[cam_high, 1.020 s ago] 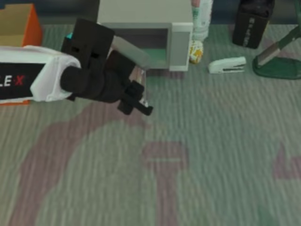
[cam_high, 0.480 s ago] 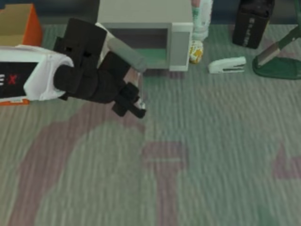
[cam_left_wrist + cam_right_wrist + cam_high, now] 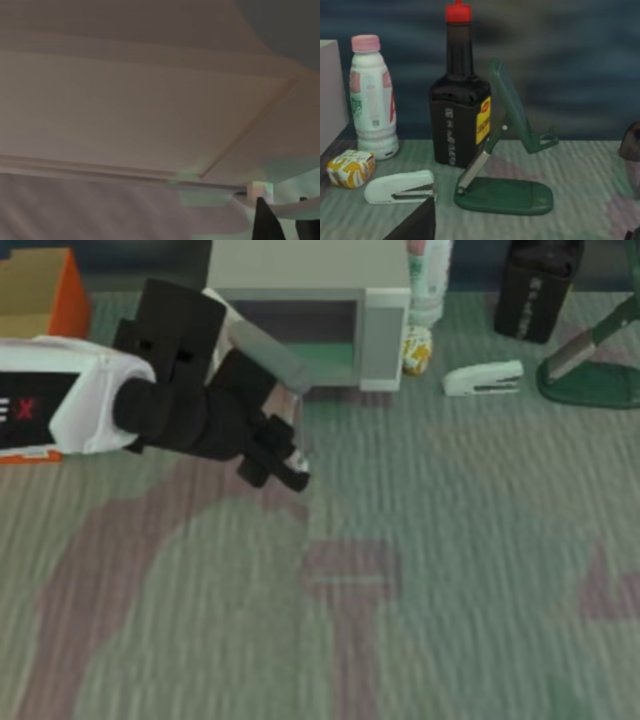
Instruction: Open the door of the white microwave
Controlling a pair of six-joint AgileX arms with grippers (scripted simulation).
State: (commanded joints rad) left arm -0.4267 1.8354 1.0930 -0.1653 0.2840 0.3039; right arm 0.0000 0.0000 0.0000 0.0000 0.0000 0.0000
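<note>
One appliance, the white microwave [image 3: 310, 300], at the far edge of the table, left of centre in the top view; grey control panel [image 3: 382, 340] on its right side. Cavity exposed. Its door [image 3: 268, 355] is swung out toward the left on the hinge side — judged only about half open, not yet fully back.

One working arm: left, reaching in from the table's left. Left gripper [image 3: 285, 455] sits just in front of the door's free edge, near the table surface. Whether its fingers are spread or pinching the edge cannot be told from the top view; the left wrist view shows only two dark fingertips [image 3: 265, 220] below the door's pale inner panel, the gap unclear.

One idle arm: right, out of the top view; its wrist camera looks at a stapler [image 3: 400, 186], dark sauce bottle [image 3: 460, 120] and green stand [image 3: 505, 192] on the table's right.

Handling note — to finish well, carry the free edge along an arc about the hinge, not straight outward, and keep force light: the toy-sized body would likely slide.
</note>
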